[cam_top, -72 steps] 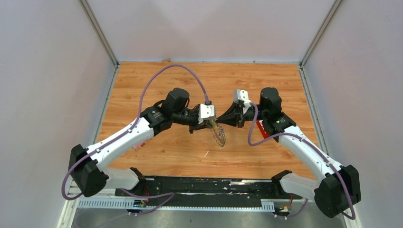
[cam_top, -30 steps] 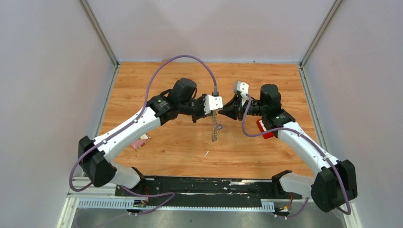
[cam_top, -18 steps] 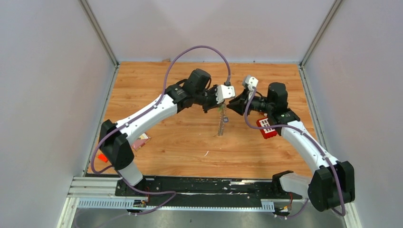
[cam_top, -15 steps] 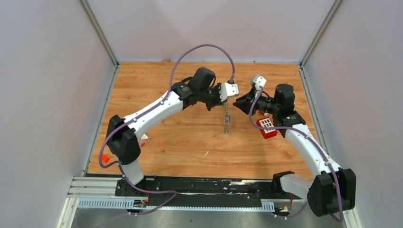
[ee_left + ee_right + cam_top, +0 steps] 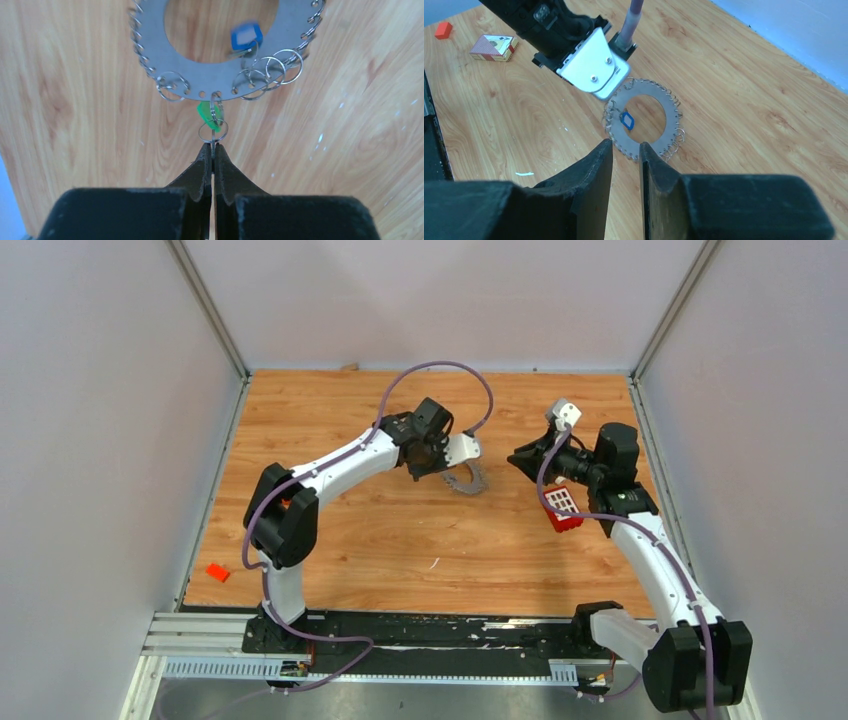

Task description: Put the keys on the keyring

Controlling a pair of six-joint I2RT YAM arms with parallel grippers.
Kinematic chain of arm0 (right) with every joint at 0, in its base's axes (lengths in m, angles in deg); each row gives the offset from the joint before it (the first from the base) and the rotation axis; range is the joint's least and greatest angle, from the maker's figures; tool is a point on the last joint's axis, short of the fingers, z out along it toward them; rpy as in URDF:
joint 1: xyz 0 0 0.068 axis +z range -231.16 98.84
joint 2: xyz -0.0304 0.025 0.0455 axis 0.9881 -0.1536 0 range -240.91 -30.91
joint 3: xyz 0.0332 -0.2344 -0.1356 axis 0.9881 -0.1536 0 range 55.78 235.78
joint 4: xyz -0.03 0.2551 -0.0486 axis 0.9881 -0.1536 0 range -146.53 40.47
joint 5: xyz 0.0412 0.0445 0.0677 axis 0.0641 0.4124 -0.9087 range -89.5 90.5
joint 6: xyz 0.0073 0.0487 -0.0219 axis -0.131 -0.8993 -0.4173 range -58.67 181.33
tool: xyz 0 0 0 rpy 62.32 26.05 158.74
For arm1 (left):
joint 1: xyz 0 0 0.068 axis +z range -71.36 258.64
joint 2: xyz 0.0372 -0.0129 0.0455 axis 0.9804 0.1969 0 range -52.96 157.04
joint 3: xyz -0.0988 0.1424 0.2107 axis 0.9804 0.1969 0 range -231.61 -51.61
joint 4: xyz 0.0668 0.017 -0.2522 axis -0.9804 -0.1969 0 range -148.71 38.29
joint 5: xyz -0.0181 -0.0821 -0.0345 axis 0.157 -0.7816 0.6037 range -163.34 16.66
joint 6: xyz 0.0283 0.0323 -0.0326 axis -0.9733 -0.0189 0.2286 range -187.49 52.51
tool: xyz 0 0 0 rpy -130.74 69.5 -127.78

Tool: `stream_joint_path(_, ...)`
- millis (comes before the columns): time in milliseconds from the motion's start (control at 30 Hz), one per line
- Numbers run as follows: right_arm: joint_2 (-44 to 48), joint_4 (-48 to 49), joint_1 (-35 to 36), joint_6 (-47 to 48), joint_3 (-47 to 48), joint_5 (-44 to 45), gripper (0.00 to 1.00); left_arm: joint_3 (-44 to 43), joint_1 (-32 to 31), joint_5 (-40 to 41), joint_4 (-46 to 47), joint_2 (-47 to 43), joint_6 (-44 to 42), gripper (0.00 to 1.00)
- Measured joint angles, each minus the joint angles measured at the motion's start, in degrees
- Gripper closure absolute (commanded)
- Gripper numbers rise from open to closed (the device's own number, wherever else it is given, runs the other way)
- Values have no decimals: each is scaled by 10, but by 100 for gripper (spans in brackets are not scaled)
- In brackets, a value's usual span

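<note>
Left claw (image 5: 212, 150): clenched on a thin split ring (image 5: 213, 132) that hangs from the rim of the keyring (image 5: 165, 55). The keyring sits at mid-surface, slightly far of centre, low over the wood; cannot tell whether it touches. Green key (image 5: 204, 111) sits at the rim just beside the pinch. Blue key (image 5: 246, 36) shows in the disc's central hole. Both look attached already.

Right claw (image 5: 626, 152): released, fingers slightly apart, nothing between them, just right of the keyring.

Risks:
- The pinch is on fine wire only, so it could slip and drop the disc.
- The disc could swing or twist on that single ring, tangling the neighbouring rings.
- The two claws are close, so a reach in from the right could knock the left one.

Surface (image 5: 380, 540): wood-grain board, lightly scuffed. A red block with white squares (image 5: 562, 508) lies right, a small red piece (image 5: 216, 572) near left, a card box (image 5: 494, 47) left. Walls are pale, with metal corner rails.
</note>
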Motion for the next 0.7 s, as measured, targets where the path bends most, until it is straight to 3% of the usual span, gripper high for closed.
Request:
stream_joint_path(367, -6, 1, -3, -9, -3, -4, 73, 70, 5, 116, -125, 5, -30, 100)
stream_joint_path(600, -6, 1, -5, -11, -9, -10, 73, 76, 6, 135, -163, 54, -23, 82)
stream_joint_path(700, -6, 1, -7, -11, -9, -14, 72, 99, 6, 136, -169, 59, -18, 68)
